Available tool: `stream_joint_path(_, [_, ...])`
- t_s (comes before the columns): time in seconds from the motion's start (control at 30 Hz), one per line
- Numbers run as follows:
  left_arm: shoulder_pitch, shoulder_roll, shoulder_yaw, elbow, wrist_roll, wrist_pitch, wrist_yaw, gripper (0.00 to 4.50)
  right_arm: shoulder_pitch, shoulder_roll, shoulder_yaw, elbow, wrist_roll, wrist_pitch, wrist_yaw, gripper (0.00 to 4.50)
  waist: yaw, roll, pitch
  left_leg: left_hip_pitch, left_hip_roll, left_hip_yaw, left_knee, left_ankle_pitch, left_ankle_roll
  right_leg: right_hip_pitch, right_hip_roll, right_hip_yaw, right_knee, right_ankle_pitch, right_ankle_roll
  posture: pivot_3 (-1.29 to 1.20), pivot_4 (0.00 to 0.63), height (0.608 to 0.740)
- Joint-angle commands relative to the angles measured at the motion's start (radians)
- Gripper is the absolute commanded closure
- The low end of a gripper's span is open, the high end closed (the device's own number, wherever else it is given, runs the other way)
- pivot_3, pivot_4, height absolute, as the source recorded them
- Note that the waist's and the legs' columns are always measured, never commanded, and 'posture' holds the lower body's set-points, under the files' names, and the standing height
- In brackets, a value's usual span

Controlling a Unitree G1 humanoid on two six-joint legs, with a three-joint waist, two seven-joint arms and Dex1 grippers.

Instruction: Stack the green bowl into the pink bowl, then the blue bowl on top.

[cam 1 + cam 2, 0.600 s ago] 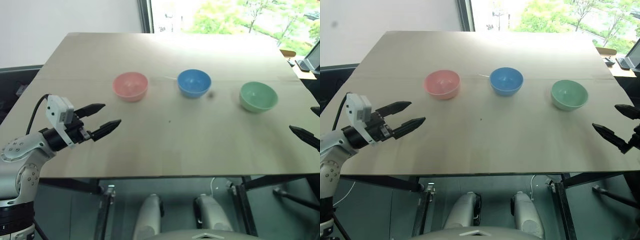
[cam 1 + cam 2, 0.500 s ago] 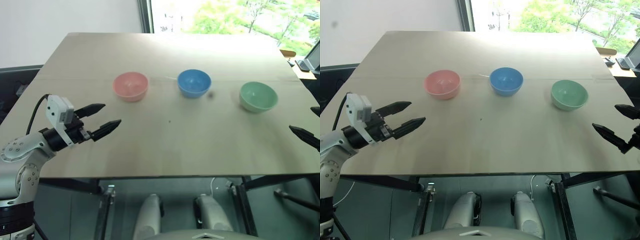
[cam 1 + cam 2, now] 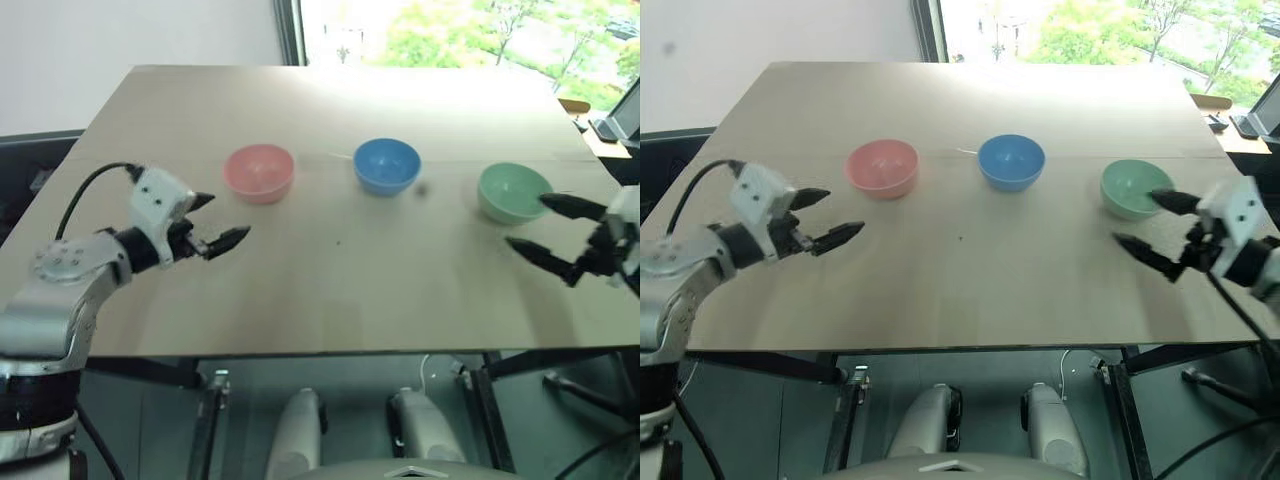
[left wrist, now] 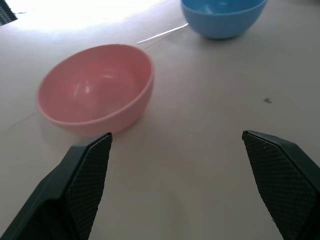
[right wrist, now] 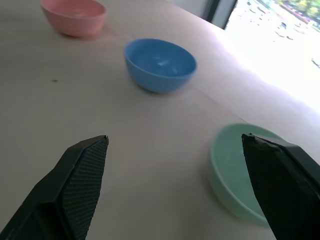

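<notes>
Three bowls stand in a row across the table. The pink bowl [image 3: 259,172] is on the left, the blue bowl [image 3: 387,165] in the middle and the green bowl [image 3: 513,192] on the right, all upright and empty. My left gripper [image 3: 222,218] hovers open just in front of the pink bowl [image 4: 95,90], a little to its left, holding nothing. My right gripper [image 3: 528,220] is open and empty too. Its far finger reaches over the near rim of the green bowl [image 5: 240,170].
The light wooden table [image 3: 330,290] has a wide bare stretch in front of the bowls and behind them. Its front edge lies well short of both grippers. Dark items [image 3: 603,128] lie beyond its far right corner.
Both arms have swung inward over the table. The left gripper moved toward the pink bowl. The right gripper came in from the right edge to the green bowl. Both stayed open.
</notes>
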Motion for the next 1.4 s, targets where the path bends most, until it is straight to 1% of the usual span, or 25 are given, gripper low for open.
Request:
stream_joint_path(0.03, [-0.144,0.048,-0.136,0.041,0.178,-0.069,0.002,0.09,-0.073,0.044,0.124,-0.052,-0.055,-0.021,-0.036,0.0,0.003,0.0,0.0,0.0,0.0,0.001,0.0,0.0,0.0,-0.001,0.0,0.0,0.0,0.0,0.0,0.0,0.15,0.74])
stream_joint_path(0.13, [-0.28,0.029,-0.251,0.118,0.272,-0.073,-0.023,0.09,-0.121,0.091,0.216,-0.055,-0.107,-0.023,-0.064,0.0,0.008,0.0,0.0,-0.001,-0.001,0.0,0.0,0.0,0.0,-0.001,0.0,0.0,0.0,0.0,0.0,0.0,0.15,0.74])
stream_joint_path(0.23, [-0.427,-0.007,-0.397,0.247,0.393,-0.129,-0.09,0.09,-0.16,0.115,0.274,-0.055,-0.141,-0.03,-0.066,0.0,0.013,0.0,0.0,-0.002,-0.001,0.001,0.0,0.0,0.0,-0.002,0.0,0.0,-0.001,0.0,0.0,0.0,0.15,0.74])
stream_joint_path(0.33, [-0.556,-0.068,-0.517,0.416,0.504,-0.211,-0.142,0.09,-0.194,0.134,0.29,-0.045,-0.152,-0.039,-0.069,0.0,0.024,0.0,0.0,-0.002,-0.001,0.001,0.0,0.0,0.0,-0.002,0.0,0.0,0.0,0.0,0.0,0.0,0.15,0.74])
stream_joint_path(0.43, [-0.643,-0.132,-0.579,0.574,0.569,-0.322,-0.172,0.09,-0.2,0.147,0.295,-0.049,-0.163,-0.044,-0.072,0.0,0.026,0.0,0.0,-0.002,-0.001,0.001,0.001,0.0,0.0,-0.002,0.0,0.0,0.0,0.0,0.0,0.0,0.15,0.74])
stream_joint_path(0.47, [-0.667,-0.152,-0.592,0.621,0.584,-0.356,-0.18,0.62,-0.199,0.151,0.295,-0.052,-0.167,-0.047,-0.078,0.0,0.026,0.0,0.0,-0.002,-0.001,0.001,0.001,0.0,0.0,-0.002,0.0,0.0,0.0,0.0,0.0,0.0,0.15,0.74])
stream_joint_path(0.5, [-0.682,-0.166,-0.598,0.656,0.595,-0.383,-0.188,0.82,-0.198,0.155,0.294,-0.055,-0.17,-0.048,-0.082,0.0,0.026,0.0,0.0,-0.002,-0.001,0.001,0.001,0.0,0.0,-0.002,0.0,0.0,-0.001,0.0,0.0,0.0,0.15,0.74])
stream_joint_path(0.53, [-0.694,-0.177,-0.599,0.684,0.603,-0.402,-0.194,1.33,-0.197,0.157,0.294,-0.058,-0.174,-0.049,-0.085,0.0,0.026,0.0,0.0,-0.003,-0.001,0.001,0.001,0.0,0.0,-0.002,0.0,0.0,-0.001,0.0,0.0,0.0,0.15,0.74])
stream_joint_path(0.57, [-0.708,-0.188,-0.601,0.712,0.61,-0.419,-0.207,1.73,-0.193,0.16,0.291,-0.062,-0.176,-0.048,-0.09,0.0,0.025,0.0,0.0,-0.003,-0.001,0.001,0.001,0.0,0.0,-0.002,0.0,0.0,-0.001,0.0,0.0,0.0,0.15,0.74])
stream_joint_path(0.6, [-0.722,-0.199,-0.604,0.741,0.616,-0.436,-0.218,1.85,-0.189,0.164,0.287,-0.067,-0.18,-0.047,-0.099,0.0,0.024,0.0,0.0,-0.003,-0.001,0.001,0.001,0.0,0.0,-0.002,0.0,0.0,-0.001,0.0,0.0,0.0,0.15,0.74])
stream_joint_path(0.63, [-0.734,-0.208,-0.605,0.765,0.623,-0.452,-0.23,2.47,-0.184,0.166,0.284,-0.072,-0.182,-0.046,-0.107,0.0,0.024,0.0,0.0,-0.003,0.0,0.0,0.001,0.0,0.0,-0.002,0.0,0.0,0.0,0.0,0.0,0.0,0.15,0.74])
stream_joint_path(0.67, [-0.743,-0.218,-0.605,0.787,0.626,-0.467,-0.245,2.79,-0.178,0.167,0.282,-0.078,-0.184,-0.045,-0.113,0.0,0.025,0.0,0.0,-0.003,0.0,0.0,0.001,0.0,0.0,-0.002,0.0,0.0,0.0,0.0,0.0,0.0,0.15,0.74])
stream_joint_path(0.7, [-0.75,-0.228,-0.602,0.805,0.631,-0.478,-0.252,3.26,-0.172,0.167,0.28,-0.082,-0.186,-0.044,-0.117,0.0,0.025,0.0,0.0,-0.003,0.0,0.0,0.001,0.0,0.0,-0.002,0.0,0.0,0.0,0.0,0.0,0.0,0.15,0.74])
stream_joint_path(0.73, [-0.755,-0.234,-0.599,0.819,0.635,-0.487,-0.257,3.61,-0.169,0.166,0.279,-0.086,-0.186,-0.044,-0.119,0.0,0.025,0.0,0.0,-0.003,-0.001,0.0,0.001,0.0,0.0,-0.002,0.0,0.0,0.0,0.0,0.0,0.0,0.15,0.74])
stream_joint_path(0.8, [-0.772,-0.252,-0.592,0.844,0.634,-0.502,-0.273,4.46,-0.157,0.165,0.271,-0.093,-0.19,-0.042,-0.126,0.0,0.025,0.0,0.0,-0.003,-0.001,0.0,0.001,0.0,0.0,-0.002,0.0,0.0,0.0,0.0,0.0,0.0,0.15,0.74])
stream_joint_path(0.9, [-0.78,-0.263,-0.569,0.823,0.606,-0.496,-0.327,4.46,-0.139,0.16,0.257,-0.102,-0.194,-0.043,-0.138,0.0,0.025,0.0,0.0,-0.003,-0.001,0.0,0.002,0.0,0.0,-0.002,0.0,0.0,0.001,0.0,0.0,0.0,0.15,0.74])
stream_joint_path(0.97, [-0.766,-0.256,-0.552,0.767,0.567,-0.526,-0.385,4.46,-0.126,0.155,0.245,-0.106,-0.191,-0.046,-0.137,0.0,0.025,0.0,0.0,-0.003,-0.001,0.0,0.002,0.0,0.0,-0.002,0.0,0.0,0.001,0.0,0.0,0.0,0.15,0.74])
stream_joint_path(1.07, [-0.711,-0.242,-0.514,0.608,0.444,-0.544,-0.525,4.46,-0.092,0.145,0.205,-0.111,-0.178,-0.054,-0.128,0.0,0.025,0.0,0.0,-0.003,-0.001,0.0,0.002,0.0,0.0,-0.002,0.0,0.0,0.001,0.0,0.0,0.0,0.15,0.74])
stream_joint_path(1.2, [-0.647,-0.243,-0.494,0.425,0.359,-0.506,-0.609,4.46,-0.034,0.127,0.154,-0.125,-0.163,-0.056,-0.116,0.0,0.025,0.0,0.0,-0.003,-0.001,0.0,0.002,0.0,0.0,-0.002,0.0,0.0,0.002,0.0,0.0,0.0,0.15,0.74])
stream_joint_path(1.27, [-0.619,-0.252,-0.51,0.367,0.343,-0.485,-0.637,4.46,-0.005,0.121,0.136,-0.134,-0.163,-0.057,-0.119,0.0,0.024,0.0,0.0,-0.002,0.0,0.0,0.003,0.0,0.0,-0.001,0.0,0.0,0.003,0.0,0.0,0.0,0.15,0.74])
stream_joint_path(1.37, [-0.594,-0.269,-0.535,0.35,0.35,-0.47,-0.652,4.46,0.011,0.124,0.131,-0.149,-0.159,-0.055,-0.125,0.0,0.021,0.0,0.0,-0.001,0.0,0.0,0.004,0.0,0.0,-0.001,0.0,0.0,0.006,0.0,0.0,0.0,0.15,0.74])
stream_joint_path(1.4, [-0.589,-0.272,-0.539,0.341,0.345,-0.461,-0.665,4.14,0.013,0.125,0.132,-0.153,-0.159,-0.055,-0.127,0.0,0.02,0.0,0.0,0.0,0.0,0.0,0.004,0.0,0.0,-0.001,0.001,0.001,0.007,0.0,0.0,0.0,0.15,0.74])
